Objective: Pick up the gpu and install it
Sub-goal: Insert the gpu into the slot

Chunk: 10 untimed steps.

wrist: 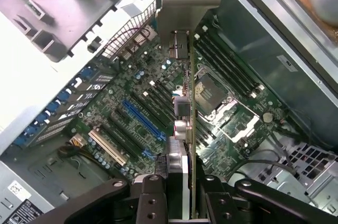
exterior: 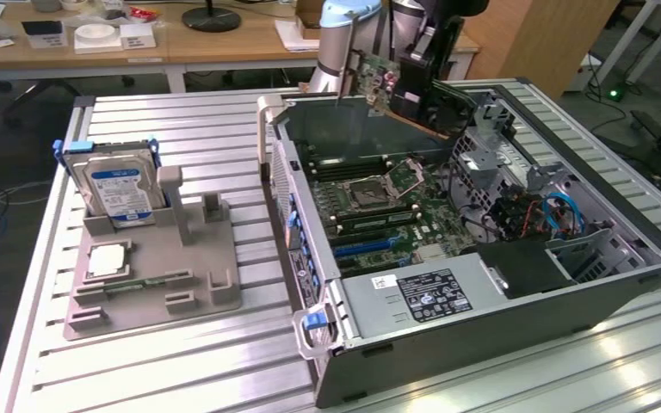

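Note:
The gpu (exterior: 391, 89), a dark circuit card with a pale metal bracket, hangs tilted in the air over the far end of the open computer case (exterior: 606, 284). My gripper (exterior: 426, 53) is shut on the card from above. In the wrist view the gpu (wrist: 188, 102) appears edge-on, bracket end at the top of the picture, held between the two black fingers (wrist: 150, 197). It hovers above the motherboard (wrist: 127, 92), near the CPU socket (wrist: 214, 94) and apart from the blue expansion slot (wrist: 138, 120).
On the exterior view's left a grey fixture (exterior: 182, 258) carries a blue-labelled hard drive (exterior: 121, 194) and a small square CPU chip (exterior: 107, 260). Inside the case are a power supply (exterior: 423, 297) and drive-bay cables (exterior: 543, 215). Desks stand behind the slatted table (exterior: 169, 361).

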Motion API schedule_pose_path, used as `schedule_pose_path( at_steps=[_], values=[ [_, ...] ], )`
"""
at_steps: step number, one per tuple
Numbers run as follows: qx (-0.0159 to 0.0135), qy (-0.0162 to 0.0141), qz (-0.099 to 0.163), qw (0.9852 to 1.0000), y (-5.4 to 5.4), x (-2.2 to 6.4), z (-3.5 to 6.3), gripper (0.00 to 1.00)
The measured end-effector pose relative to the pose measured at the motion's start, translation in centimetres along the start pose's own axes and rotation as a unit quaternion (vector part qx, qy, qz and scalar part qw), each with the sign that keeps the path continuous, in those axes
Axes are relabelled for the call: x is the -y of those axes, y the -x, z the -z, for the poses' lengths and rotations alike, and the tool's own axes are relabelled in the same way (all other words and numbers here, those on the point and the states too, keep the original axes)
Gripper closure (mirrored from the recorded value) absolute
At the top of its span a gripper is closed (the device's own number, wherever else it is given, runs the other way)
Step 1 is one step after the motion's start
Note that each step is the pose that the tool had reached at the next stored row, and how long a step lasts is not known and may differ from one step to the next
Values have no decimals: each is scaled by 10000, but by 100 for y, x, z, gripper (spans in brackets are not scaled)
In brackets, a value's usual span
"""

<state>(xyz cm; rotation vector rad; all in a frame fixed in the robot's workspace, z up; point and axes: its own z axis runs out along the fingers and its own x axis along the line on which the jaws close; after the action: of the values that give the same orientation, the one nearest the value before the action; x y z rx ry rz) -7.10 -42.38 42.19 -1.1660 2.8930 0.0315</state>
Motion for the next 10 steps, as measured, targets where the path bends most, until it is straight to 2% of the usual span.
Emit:
schedule_pose_path(
  at_steps=[10],
  values=[
    [-5, 12, 437, 9990, -8, 8, -3, 72]
  ],
)
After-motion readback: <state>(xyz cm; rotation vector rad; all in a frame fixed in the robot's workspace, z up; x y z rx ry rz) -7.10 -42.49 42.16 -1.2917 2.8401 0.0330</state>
